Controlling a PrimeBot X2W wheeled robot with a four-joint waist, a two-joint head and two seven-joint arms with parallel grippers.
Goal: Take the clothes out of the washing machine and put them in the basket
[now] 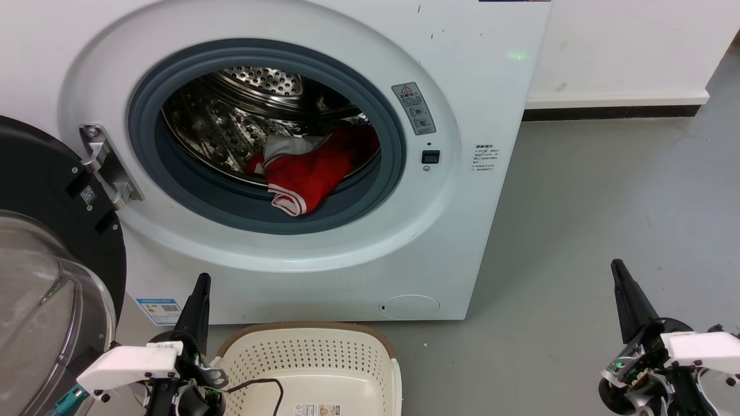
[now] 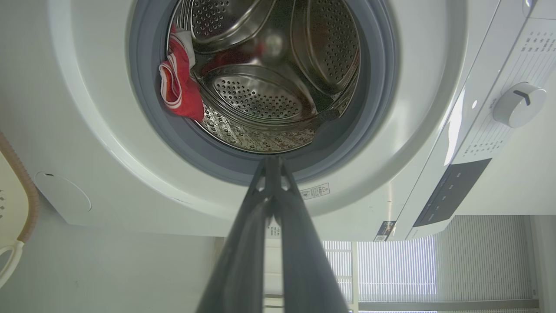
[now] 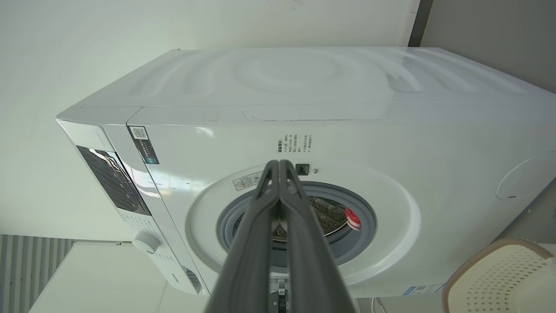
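Observation:
The white washing machine (image 1: 474,81) stands with its porthole door (image 1: 40,242) swung open at the left. Red clothes (image 1: 309,170) with white striped trim lie in the steel drum, one edge draped over the grey rubber ring (image 1: 243,211). The clothes (image 2: 178,84) also hang at the drum's left rim in the left wrist view, and show as a red patch (image 3: 352,217) in the right wrist view. A cream basket (image 1: 312,370) sits on the floor in front of the machine. My left gripper (image 1: 199,286) is shut and empty beside the basket. My right gripper (image 1: 618,268) is shut and empty at the far right.
Grey floor (image 1: 607,202) stretches to the right of the machine, with a white wall and dark skirting (image 1: 613,110) behind. The open door takes up the left side. A black cable (image 1: 266,384) lies across the basket's left side.

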